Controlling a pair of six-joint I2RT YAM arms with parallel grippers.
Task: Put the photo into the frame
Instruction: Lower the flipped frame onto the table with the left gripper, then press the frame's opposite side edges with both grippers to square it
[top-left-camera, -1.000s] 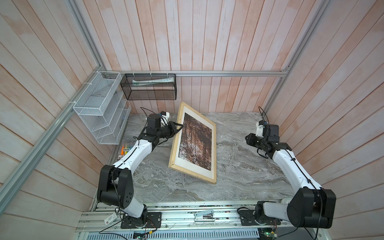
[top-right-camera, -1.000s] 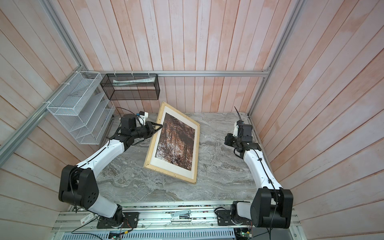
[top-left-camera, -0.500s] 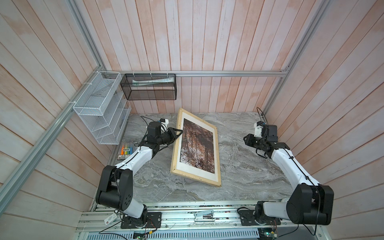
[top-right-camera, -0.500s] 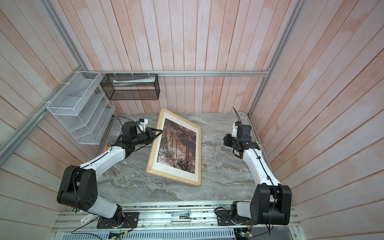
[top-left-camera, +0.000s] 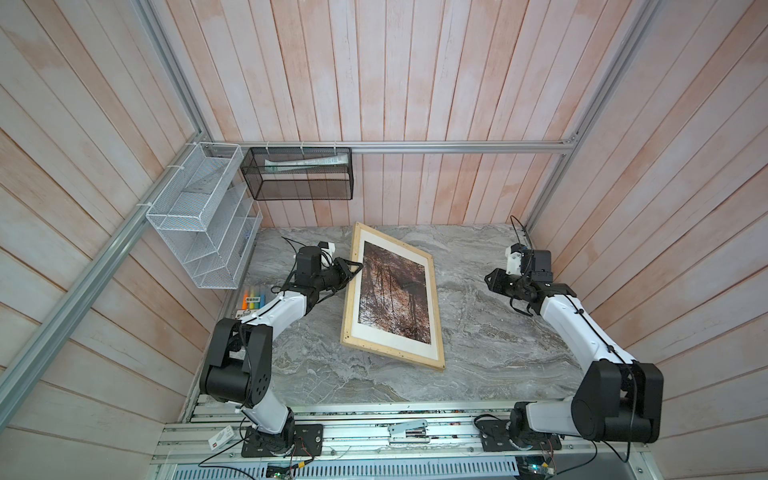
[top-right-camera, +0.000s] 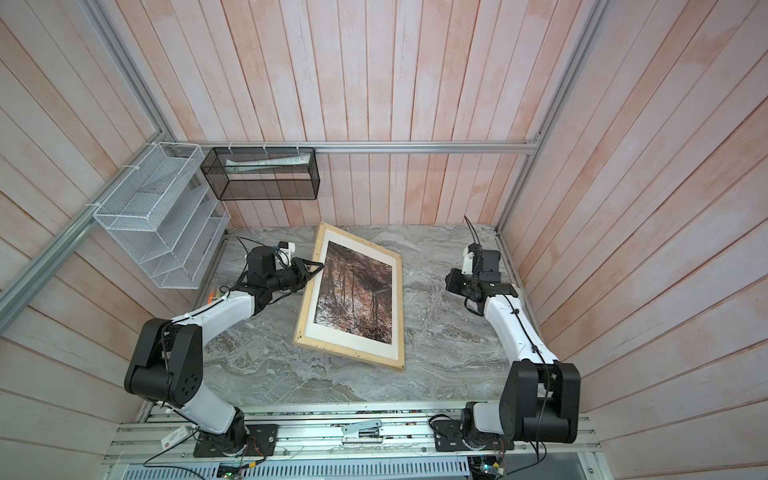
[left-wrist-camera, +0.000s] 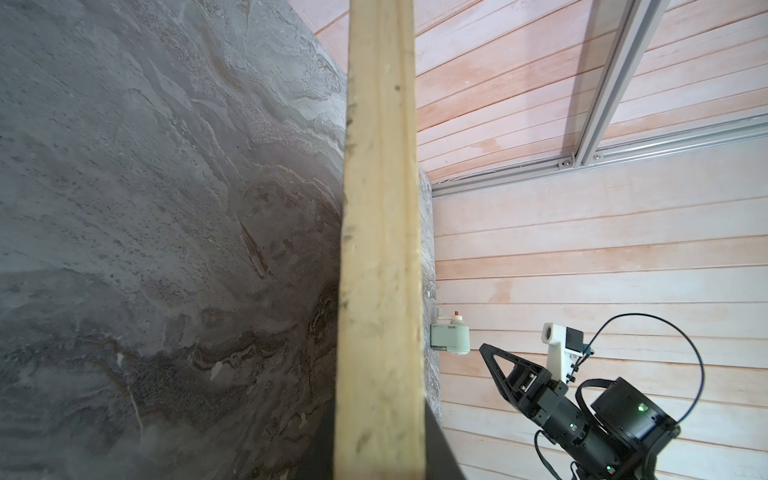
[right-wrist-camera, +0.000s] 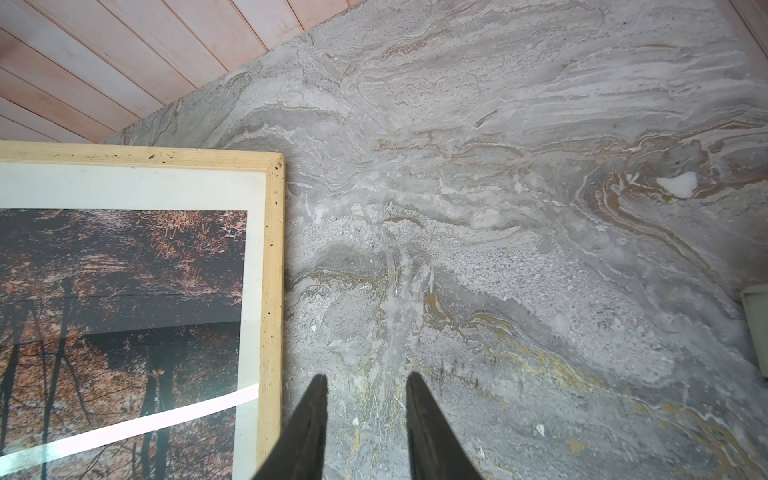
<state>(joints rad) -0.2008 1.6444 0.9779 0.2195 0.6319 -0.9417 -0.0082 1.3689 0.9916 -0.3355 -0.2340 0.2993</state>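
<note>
in both top views the frame (top-left-camera: 347, 299), thin strips of pale wood, is tilted over the grey veined stone table (top-left-camera: 478, 353). the photo (top-left-camera: 392, 291) of rust-brown trees sits inside it, ringed by a white mat (top-left-camera: 390, 340). the left gripper (top-left-camera: 353, 268) meets the frame's left edge; the right gripper (top-left-camera: 489, 279) hangs well apart. pinkish plank walls (top-left-camera: 415, 83) enclose the table, with a white wire rack (top-left-camera: 195, 220) and a black mesh basket (top-left-camera: 299, 178) hung on them.

left wrist view: the frame (left-wrist-camera: 380, 249), rough and speckled, fills the middle; whether the jaws pinch it i cannot tell.

right wrist view: two dark tapered fingers (right-wrist-camera: 311, 415) stand parted and empty over bare stone, beside the frame's corner.
</note>
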